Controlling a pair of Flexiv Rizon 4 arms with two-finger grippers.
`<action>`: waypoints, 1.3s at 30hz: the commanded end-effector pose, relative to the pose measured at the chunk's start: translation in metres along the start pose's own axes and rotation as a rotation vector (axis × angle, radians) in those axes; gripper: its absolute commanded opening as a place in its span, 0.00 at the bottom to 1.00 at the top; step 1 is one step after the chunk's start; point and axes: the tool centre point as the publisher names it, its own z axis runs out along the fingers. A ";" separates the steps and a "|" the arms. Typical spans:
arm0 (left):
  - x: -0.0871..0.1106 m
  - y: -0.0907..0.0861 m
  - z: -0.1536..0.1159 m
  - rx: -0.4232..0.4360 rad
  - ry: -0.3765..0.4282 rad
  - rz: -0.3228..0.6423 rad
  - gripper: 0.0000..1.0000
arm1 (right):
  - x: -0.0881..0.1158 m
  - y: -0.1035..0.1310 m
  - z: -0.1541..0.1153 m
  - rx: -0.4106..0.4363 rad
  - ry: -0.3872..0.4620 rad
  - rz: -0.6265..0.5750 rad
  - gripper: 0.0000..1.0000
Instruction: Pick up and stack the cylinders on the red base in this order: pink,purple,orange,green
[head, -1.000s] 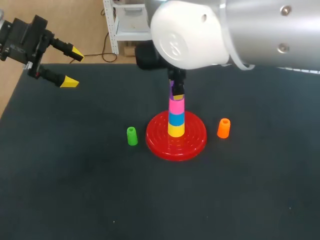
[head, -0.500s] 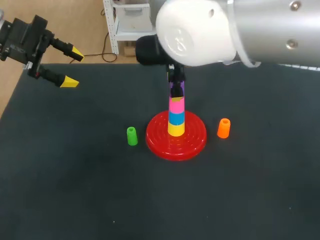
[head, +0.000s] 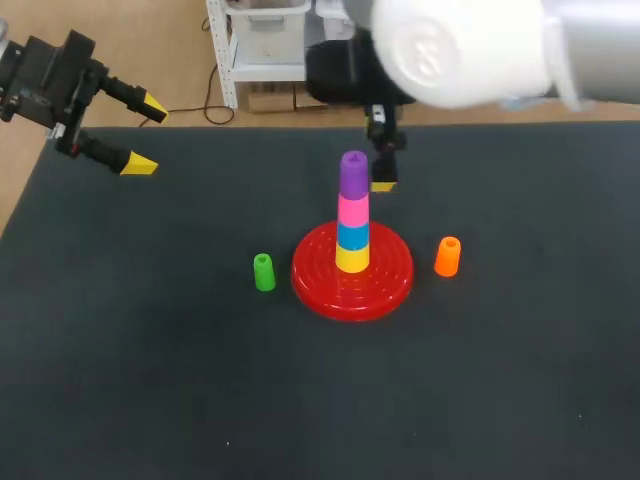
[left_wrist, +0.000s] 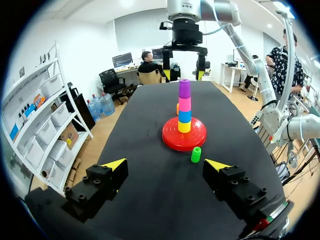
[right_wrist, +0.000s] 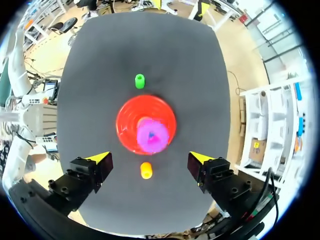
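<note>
Purple is on, and the right gripper has let go

The purple cylinder now stands free on the pink cylinder over the red base at frame centre. The right gripper, around it a second ago, has pulled up toward the upper middle, fingers spread and empty. The orange cylinder, right of the base, looks next, then the green cylinder at its left. The left gripper hangs upper left, fingers spread
</note>
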 end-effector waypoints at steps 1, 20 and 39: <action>0.001 0.000 0.000 0.001 0.000 0.001 1.00 | 0.028 0.020 0.000 0.074 -0.048 0.031 1.00; 0.001 0.000 0.000 0.001 0.000 0.001 1.00 | 0.092 0.036 0.084 -0.007 -0.024 0.253 1.00; 0.001 0.000 0.000 0.001 0.000 0.001 1.00 | 0.101 0.023 0.126 -0.057 0.008 0.328 1.00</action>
